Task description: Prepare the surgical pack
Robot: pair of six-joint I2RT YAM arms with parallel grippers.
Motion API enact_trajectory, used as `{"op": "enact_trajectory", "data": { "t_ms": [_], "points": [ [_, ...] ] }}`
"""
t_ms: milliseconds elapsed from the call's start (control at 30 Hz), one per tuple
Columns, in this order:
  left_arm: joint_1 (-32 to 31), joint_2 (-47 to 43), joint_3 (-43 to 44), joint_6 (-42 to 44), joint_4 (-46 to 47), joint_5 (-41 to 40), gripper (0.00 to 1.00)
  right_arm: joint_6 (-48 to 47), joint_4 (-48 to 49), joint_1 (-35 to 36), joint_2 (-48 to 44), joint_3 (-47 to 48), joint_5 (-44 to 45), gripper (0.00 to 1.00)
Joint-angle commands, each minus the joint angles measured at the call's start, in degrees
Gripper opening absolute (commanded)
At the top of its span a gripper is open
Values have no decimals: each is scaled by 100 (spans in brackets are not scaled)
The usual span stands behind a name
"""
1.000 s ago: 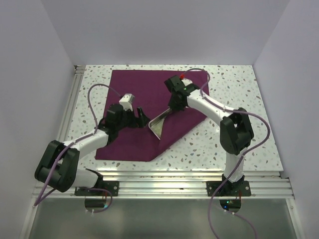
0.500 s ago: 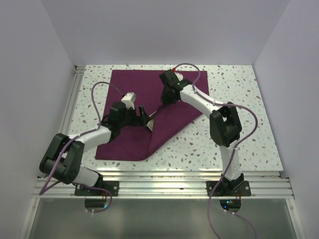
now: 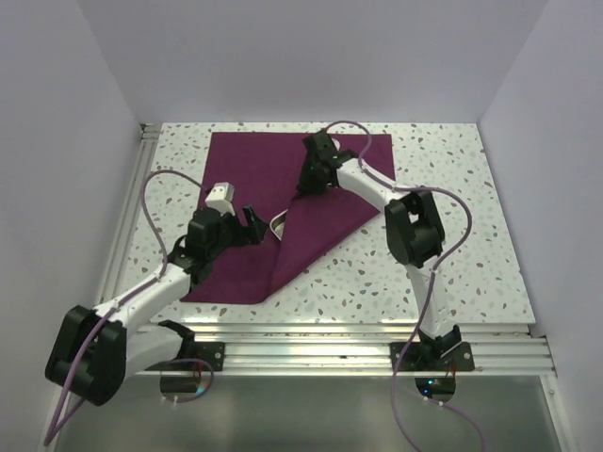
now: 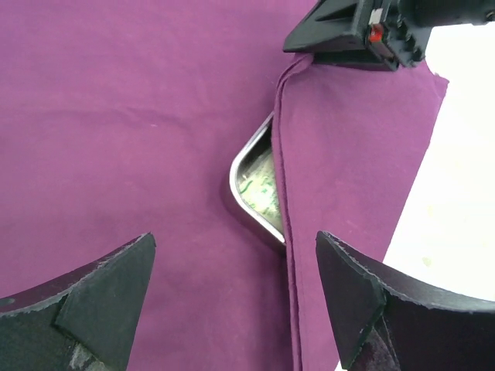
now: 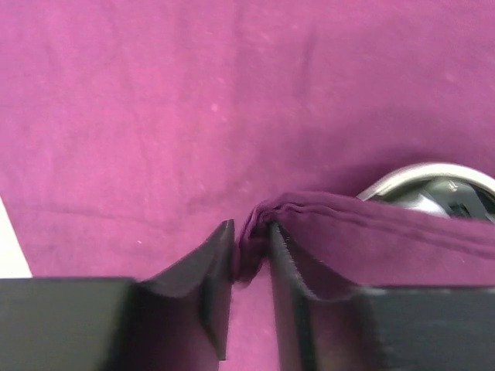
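The surgical pack is a plum-purple cloth [image 3: 247,179] spread on the table, its right part folded over leftward. A metal tray [image 3: 279,225] lies on it, mostly covered by the fold; one rounded corner shows in the left wrist view [image 4: 251,182] and in the right wrist view [image 5: 433,179]. My right gripper [image 3: 303,185] is shut on the folded cloth edge [image 5: 255,232], above the tray's far end. My left gripper [image 3: 252,223] is open and empty, hovering over the cloth [image 4: 116,139] just left of the tray.
The speckled white table [image 3: 443,217] lies bare to the right of the cloth. An aluminium rail [image 3: 127,207] runs along the left edge and more rails [image 3: 330,344] along the near edge. White walls enclose the table.
My right gripper has pulled the cloth's right corner leftward over the tray, covering most of it. My left arm has drawn back to the left, a little away from the tray.
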Motion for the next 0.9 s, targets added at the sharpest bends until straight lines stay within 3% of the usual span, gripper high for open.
{"op": "enact_trajectory", "data": {
  "t_ms": [0,33,233,600,867],
  "points": [
    [-26,-477,-111,-232,-382,-594,89,-96,532,-26,141,337,-372,39],
    [-26,-565,-137,-267,-575,-647,89,-79,584,-17,176,355,-373,51],
    [-18,-1286,-322,-618,-1269,-1227,91,-43,778,-87,265,355,-662,85],
    [-9,-953,-67,-2191,-2983,-2818,91,-622,901,-938,-306,241,-1023,88],
    [17,-690,65,-3149,-3819,-3539,100,-817,682,-2020,-483,144,-1015,88]
  ]
}}
